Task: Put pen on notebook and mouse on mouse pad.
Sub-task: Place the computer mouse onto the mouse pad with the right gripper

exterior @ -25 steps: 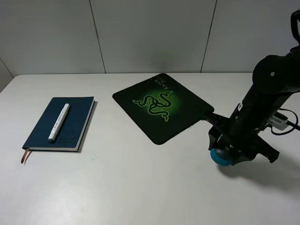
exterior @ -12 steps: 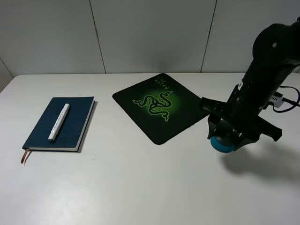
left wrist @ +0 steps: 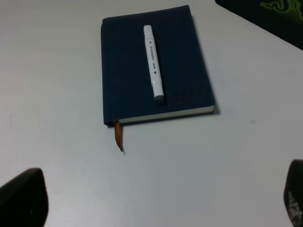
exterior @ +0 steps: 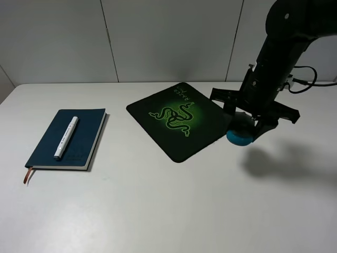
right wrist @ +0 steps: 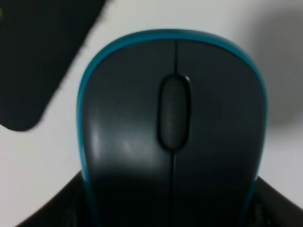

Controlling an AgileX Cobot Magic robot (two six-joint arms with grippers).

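The right gripper [exterior: 243,130] is shut tight on the mouse [exterior: 239,139]. It holds the mouse up in the air, and the mouse's dark shadow falls on the white counter [exterior: 158,211] below. The mouse hangs just beside the right edge of the mouse pad [exterior: 179,118], not on it yet. In the right wrist view the mouse's dark grey top, its wheel and its blue rim fill most of the picture, with a corner of the black pad off to one side.

The pen [exterior: 66,137] lies flat on the notebook [exterior: 88,132], along its long side. A thin brown ribbon [exterior: 26,175] sticks out of the notebook onto the counter.

The left gripper [left wrist: 158,198] is wide open and holds nothing. It hangs over the bare counter, near the ribbon end of the notebook
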